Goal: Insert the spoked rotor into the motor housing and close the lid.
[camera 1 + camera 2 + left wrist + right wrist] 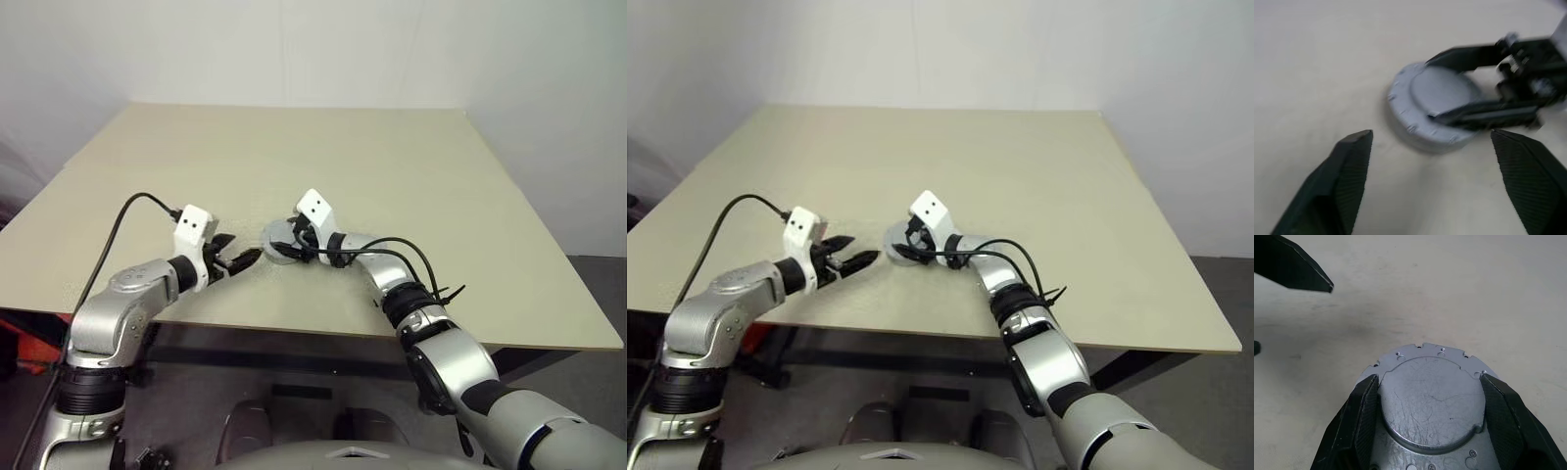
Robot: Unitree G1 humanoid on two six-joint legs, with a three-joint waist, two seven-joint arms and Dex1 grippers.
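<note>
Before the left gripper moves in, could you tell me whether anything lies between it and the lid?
Nothing visible lies on the table between the open left gripper and the lid. The right gripper clasps the lid's raised centre from the other side.

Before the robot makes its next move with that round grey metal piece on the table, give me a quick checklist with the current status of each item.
1. Right gripper fingers sit on both sides of the raised centre of the round grey metal notched-edge assembly: ok.
2. Assembly rests flat on the beige table: ok.
3. Left gripper open, apart from the assembly: ok.
4. Left gripper faces the assembly's free side: ok.
5. Lid fully seated on the housing: cannot tell.
6. Spoked rotor inside: cannot tell, top is covered.
</note>
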